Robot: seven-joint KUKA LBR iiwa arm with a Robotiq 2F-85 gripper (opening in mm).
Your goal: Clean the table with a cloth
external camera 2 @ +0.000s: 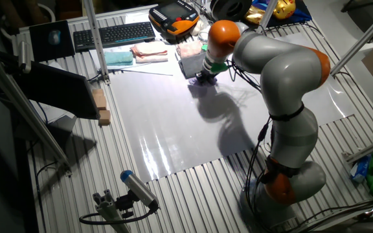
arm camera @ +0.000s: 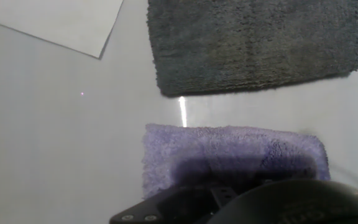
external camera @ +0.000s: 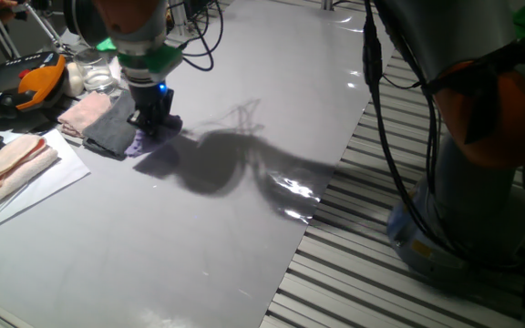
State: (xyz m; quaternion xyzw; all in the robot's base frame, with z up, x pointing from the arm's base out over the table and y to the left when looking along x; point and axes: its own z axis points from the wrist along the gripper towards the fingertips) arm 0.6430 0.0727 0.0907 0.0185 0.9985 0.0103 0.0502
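Cloth (external camera: pixel 138 143), lavender, is held in the gripper above the table (external camera: pixel 244 210) near its far left part, just beside a dark grey cloth (external camera: pixel 112 130). One fixed view: the gripper (external camera: pixel 156 121) holds the lavender cloth, its dark fingers reaching the fabric; only a purple edge shows past them. Jaw spacing cannot be told from this side. A blue light glows on the gripper body, under a green ring. A pale pink cloth (external camera: pixel 86 113) lies behind the grey one. Another pink cloth (external camera: pixel 9 164) rests on a white sheet (external camera: pixel 35 187) at the left edge. An orange-and-black pendant (external camera: pixel 35 82) sits beyond. The arm's shadow spreads dark across the tabletop to the right of the gripper.

Other fixed view: the arm (external camera 2: pixel 283 84) bends over from the near right, its gripper (external camera 2: pixel 205 77) low at the table's (external camera 2: pixel 173 123) far edge. The cloth (external camera 2: pixel 198 88) shows as a small purple patch beneath it. A keyboard (external camera 2: pixel 114 34) lies further back.

Hand view: the cloth (arm camera: pixel 229 152) fills the lower middle, fuzzy, its near part under the gripper's dark housing (arm camera: pixel 247 202). The grey cloth (arm camera: pixel 253 40) lies above, apart from it by a strip of bare table (arm camera: pixel 61 137). A corner of the white sheet (arm camera: pixel 67 22) is at top left. Fingertips are hidden here.
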